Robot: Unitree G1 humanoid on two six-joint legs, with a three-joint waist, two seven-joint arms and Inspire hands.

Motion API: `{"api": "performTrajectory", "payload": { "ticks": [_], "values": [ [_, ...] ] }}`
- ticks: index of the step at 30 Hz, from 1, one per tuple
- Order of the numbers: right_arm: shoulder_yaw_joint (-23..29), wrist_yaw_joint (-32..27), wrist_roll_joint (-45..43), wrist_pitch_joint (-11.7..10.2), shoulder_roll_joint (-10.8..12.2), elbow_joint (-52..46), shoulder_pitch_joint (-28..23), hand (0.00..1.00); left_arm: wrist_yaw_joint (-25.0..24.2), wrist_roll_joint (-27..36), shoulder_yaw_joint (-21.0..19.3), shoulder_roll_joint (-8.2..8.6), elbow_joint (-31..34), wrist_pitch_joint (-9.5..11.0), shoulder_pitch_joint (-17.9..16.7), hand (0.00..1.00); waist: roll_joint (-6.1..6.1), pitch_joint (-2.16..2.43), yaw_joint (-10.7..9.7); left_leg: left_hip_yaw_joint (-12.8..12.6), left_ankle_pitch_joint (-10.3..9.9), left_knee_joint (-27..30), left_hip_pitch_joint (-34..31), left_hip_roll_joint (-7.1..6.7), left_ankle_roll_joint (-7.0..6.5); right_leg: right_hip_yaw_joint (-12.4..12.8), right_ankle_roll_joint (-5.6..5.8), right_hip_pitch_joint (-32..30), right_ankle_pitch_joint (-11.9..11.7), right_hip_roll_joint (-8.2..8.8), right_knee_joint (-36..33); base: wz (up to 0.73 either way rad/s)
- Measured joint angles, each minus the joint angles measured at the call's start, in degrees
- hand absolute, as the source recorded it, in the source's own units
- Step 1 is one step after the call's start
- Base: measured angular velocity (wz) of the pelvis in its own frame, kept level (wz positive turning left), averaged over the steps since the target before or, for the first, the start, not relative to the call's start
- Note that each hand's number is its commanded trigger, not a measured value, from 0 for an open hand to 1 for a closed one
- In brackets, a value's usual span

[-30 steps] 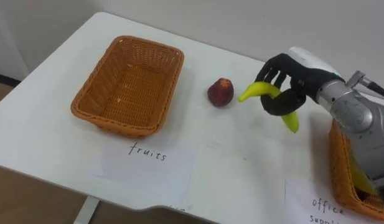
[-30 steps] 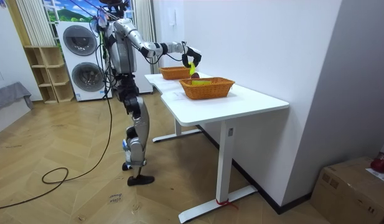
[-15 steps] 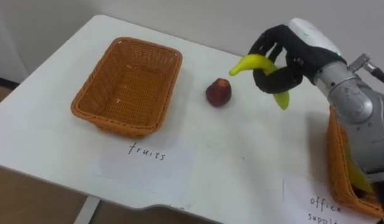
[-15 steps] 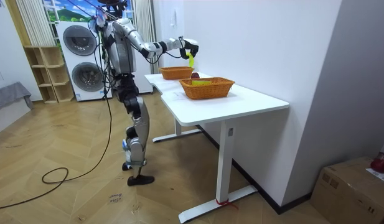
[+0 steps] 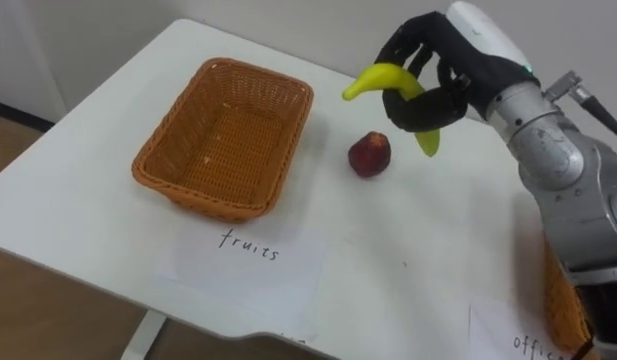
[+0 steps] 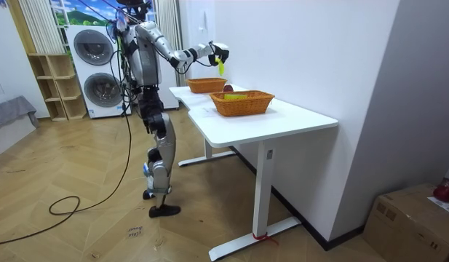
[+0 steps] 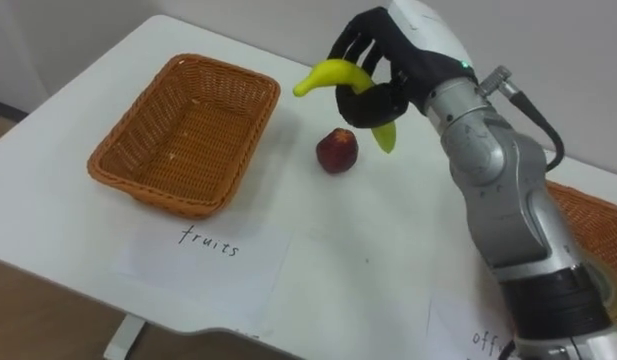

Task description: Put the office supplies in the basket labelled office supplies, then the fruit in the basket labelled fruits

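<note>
Fingers (image 5: 406, 42): those of the right hand (image 5: 443, 75), curled round the banana (image 5: 373, 79), which is held in the air clear of the table (image 5: 408, 270).
Near edge: a paper sheet (image 5: 223, 278) lies just in front of the left basket.
Right basket (image 7: 591, 218): at the table's right side; its contents cannot be told.
Left basket (image 5: 193, 192): wicker, with nothing inside.
Red fruit (image 5: 369, 155): on the tabletop beside the left basket, below the banana and apart from it.
Done: by my reading, one fruit is lifted and none is delivered.
Left: banana and red fruit both have to go into the left basket.
</note>
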State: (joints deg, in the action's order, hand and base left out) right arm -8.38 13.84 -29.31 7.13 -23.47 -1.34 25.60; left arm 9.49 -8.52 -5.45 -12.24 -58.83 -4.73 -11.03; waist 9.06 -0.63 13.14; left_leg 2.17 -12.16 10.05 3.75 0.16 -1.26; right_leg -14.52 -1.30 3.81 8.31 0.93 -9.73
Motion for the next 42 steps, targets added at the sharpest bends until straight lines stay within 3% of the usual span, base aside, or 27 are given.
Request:
{"api": "performTrajectory", "payload": {
  "ticks": [4,7,14,20,27,32,39,42],
  "values": [
    [-0.7,0.0,0.2,0.4,0.2,-0.5,1.9,1.00,-0.2,-0.6,0.1,0.00,0.5,-0.2,0.0,0.00,-0.10,-0.06,0.1,-0.1,0.0,-0.2,0.0,0.01,0.02,-0.1,0.02,-0.1,0.0,0.00,0.0,0.00],
    [-2.0,0.0,0.3,0.5,1.8,-0.5,3.0,1.00,-0.9,-0.6,0.1,0.00,0.5,-0.5,0.0,0.00,-0.12,-0.06,0.2,-0.1,0.0,-0.1,0.1,0.05,0.02,0.0,0.02,0.0,0.0,-0.01,0.0,-0.03],
    [-4.1,-2.2,2.8,1.1,4.4,-0.1,3.0,1.00,-1.3,-1.3,0.1,0.04,0.5,-1.4,-0.1,0.00,-0.16,-0.09,2.1,1.4,0.0,0.4,-0.4,-0.07,-0.05,-2.8,0.03,0.2,0.0,0.10,-0.1,0.10],
    [-4.5,-5.4,7.9,1.0,4.8,1.2,3.4,1.00,-1.2,-4.9,0.1,0.47,0.5,-2.5,-0.5,0.00,-0.18,-0.10,4.7,2.4,0.0,0.6,-1.1,-0.48,-0.06,-2.9,0.10,-0.1,0.1,0.09,0.1,0.07],
    [-8.5,-6.2,10.0,1.1,4.8,5.1,6.5,1.00,-1.0,-5.9,0.1,1.32,1.6,-4.0,-1.3,0.00,-0.30,-0.18,5.5,4.5,0.0,1.3,-2.5,-0.83,-0.08,-4.7,0.18,-0.3,0.1,0.46,0.1,0.15],
    [-9.3,-7.7,9.8,1.7,5.4,6.7,7.4,1.00,-1.4,-6.8,0.2,1.40,2.8,-5.1,-1.8,0.00,-0.15,-0.07,7.4,5.9,0.2,1.8,-3.1,-1.13,-0.35,-6.1,1.01,-0.2,0.6,1.18,0.0,0.20],
    [-12.0,-10.0,9.9,1.7,5.8,10.8,10.1,1.00,-2.9,-7.0,0.1,1.49,4.4,-5.4,-2.9,0.00,-0.03,-0.06,8.5,6.5,0.6,1.7,-3.0,-1.97,-0.85,-6.0,1.55,0.1,1.1,2.23,-0.1,0.06],
    [-13.5,-10.3,10.6,1.7,5.9,12.3,10.2,1.00,-2.9,-7.0,0.1,1.34,4.7,-5.3,-2.7,0.00,0.20,-0.27,9.1,6.5,0.6,1.6,-3.1,-2.15,-0.96,-6.1,1.59,0.3,1.1,2.30,-0.1,0.00]
  ]
}}
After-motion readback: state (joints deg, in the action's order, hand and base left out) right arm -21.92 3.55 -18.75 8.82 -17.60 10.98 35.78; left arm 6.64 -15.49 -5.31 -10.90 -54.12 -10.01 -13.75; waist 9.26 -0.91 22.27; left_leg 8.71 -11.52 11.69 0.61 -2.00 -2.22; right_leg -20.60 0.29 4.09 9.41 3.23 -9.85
